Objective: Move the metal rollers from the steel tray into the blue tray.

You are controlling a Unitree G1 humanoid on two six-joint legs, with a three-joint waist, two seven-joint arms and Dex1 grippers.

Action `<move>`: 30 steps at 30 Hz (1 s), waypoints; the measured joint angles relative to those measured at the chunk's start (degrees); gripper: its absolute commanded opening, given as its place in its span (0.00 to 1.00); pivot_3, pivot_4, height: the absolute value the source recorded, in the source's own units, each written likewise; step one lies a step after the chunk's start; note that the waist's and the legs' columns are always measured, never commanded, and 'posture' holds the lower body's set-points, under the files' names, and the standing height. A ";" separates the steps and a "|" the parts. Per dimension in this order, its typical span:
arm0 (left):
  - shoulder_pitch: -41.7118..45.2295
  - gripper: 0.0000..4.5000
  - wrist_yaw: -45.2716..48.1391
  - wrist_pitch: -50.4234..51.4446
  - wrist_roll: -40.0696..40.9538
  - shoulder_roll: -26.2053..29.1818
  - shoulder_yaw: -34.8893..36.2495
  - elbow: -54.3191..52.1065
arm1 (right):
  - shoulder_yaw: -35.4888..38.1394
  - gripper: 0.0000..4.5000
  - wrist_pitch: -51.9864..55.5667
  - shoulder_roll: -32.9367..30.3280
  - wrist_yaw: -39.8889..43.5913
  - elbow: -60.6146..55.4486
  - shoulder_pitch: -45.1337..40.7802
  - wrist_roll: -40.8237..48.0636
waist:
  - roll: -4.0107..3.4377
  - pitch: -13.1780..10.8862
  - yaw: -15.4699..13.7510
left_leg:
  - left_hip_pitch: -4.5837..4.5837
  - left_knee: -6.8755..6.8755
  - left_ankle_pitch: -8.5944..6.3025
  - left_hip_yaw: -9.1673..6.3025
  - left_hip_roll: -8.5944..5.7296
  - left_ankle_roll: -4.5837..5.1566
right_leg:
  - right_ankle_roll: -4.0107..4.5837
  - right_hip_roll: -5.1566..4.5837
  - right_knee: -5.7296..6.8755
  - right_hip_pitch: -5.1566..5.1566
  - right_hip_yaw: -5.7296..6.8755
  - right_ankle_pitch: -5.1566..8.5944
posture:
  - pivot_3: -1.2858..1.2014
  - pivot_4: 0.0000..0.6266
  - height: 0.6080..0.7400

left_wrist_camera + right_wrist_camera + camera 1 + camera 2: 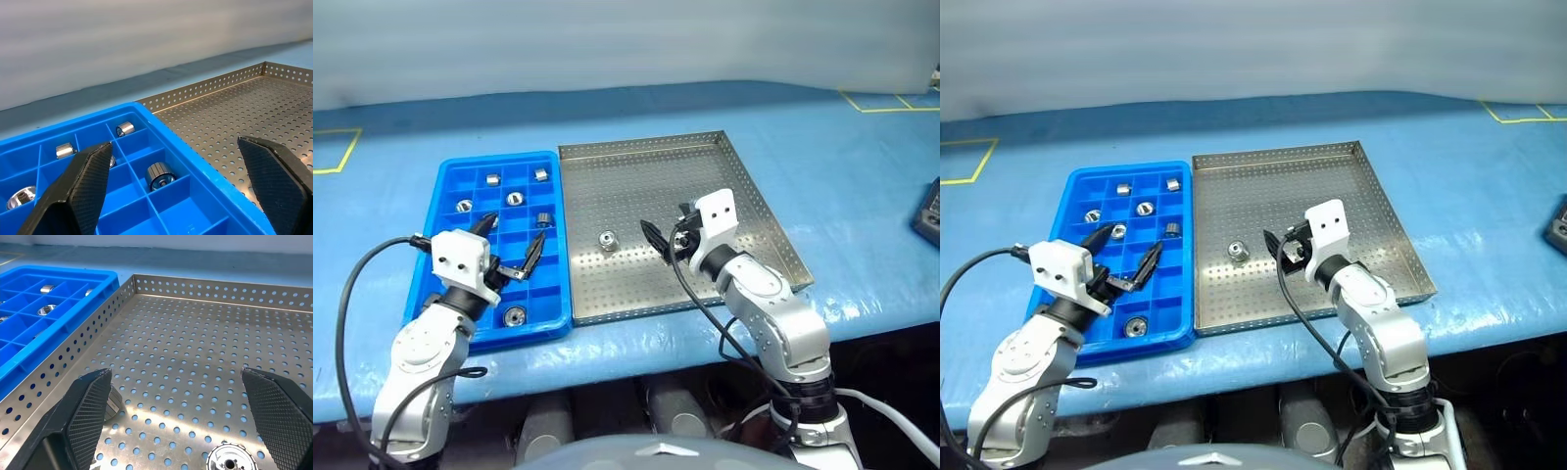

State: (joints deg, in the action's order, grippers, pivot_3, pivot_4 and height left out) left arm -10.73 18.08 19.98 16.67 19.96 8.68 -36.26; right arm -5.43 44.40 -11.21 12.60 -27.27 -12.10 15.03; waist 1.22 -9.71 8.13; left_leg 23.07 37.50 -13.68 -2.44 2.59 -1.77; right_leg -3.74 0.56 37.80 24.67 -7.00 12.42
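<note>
The blue tray (450,196), left of centre in the head view, holds seven metal rollers (515,315) scattered among its square compartments. Touching its right side, the steel tray (636,176) carries one roller (607,239) on its perforated floor near the middle. Each roller is a small shiny silver ring with a dark centre hole. The left gripper (514,245) hangs over the blue tray, fingers spread wide and empty; the right gripper (668,235), likewise spread and empty, hovers just right of the steel tray's left roller.
</note>
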 measured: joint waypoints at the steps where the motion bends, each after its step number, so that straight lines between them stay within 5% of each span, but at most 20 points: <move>1: 0.14 1.00 0.12 0.05 -0.01 0.00 -0.27 0.00 | -0.47 0.99 0.10 0.16 -0.19 0.26 -0.22 -0.19 | 0.00 0.00 0.16 | 0.00 0.00 0.00 0.00 0.00 0.00 | 0.00 0.00 0.00 0.00 0.00 0.00 | 0.47 0.24 1.00; 9: 1.94 1.00 0.90 5.06 1.70 0.19 -1.11 0.36 | -2.14 0.99 1.21 2.27 -1.40 1.68 -0.80 -0.94 | 0.00 0.00 0.47 | 0.00 -0.03 0.00 -0.03 0.00 0.00 | 0.01 0.01 0.00 0.01 0.02 0.00 | 0.47 0.24 1.00; 19: 21.38 1.00 9.55 13.31 2.71 7.65 -6.27 10.77 | -2.46 0.99 1.34 3.20 -2.59 -1.38 2.68 -0.78 | 0.00 -0.01 1.94 | 0.02 -0.11 0.00 -0.07 -0.03 0.00 | -0.08 0.00 -0.06 0.00 0.02 -0.03 | 0.44 0.24 1.00; 30: 37.07 1.00 27.28 12.79 -0.68 13.86 -20.07 29.68 | -0.94 0.99 2.32 4.80 -4.42 -5.57 6.85 0.06 | -0.02 -0.02 4.88 | 0.00 -0.34 0.00 -0.15 -0.01 0.00 | -0.20 0.05 -0.02 0.07 0.08 -0.07 | 0.42 0.24 1.00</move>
State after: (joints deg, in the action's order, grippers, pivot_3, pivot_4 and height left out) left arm 26.34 45.36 32.77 16.00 33.82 -11.40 -6.58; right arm -6.37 46.72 -6.42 8.18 -32.84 -5.25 15.10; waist 1.19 -9.73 13.02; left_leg 23.07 37.16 -13.68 -2.60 2.58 -1.77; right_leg -3.94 0.62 37.78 24.74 -6.92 12.35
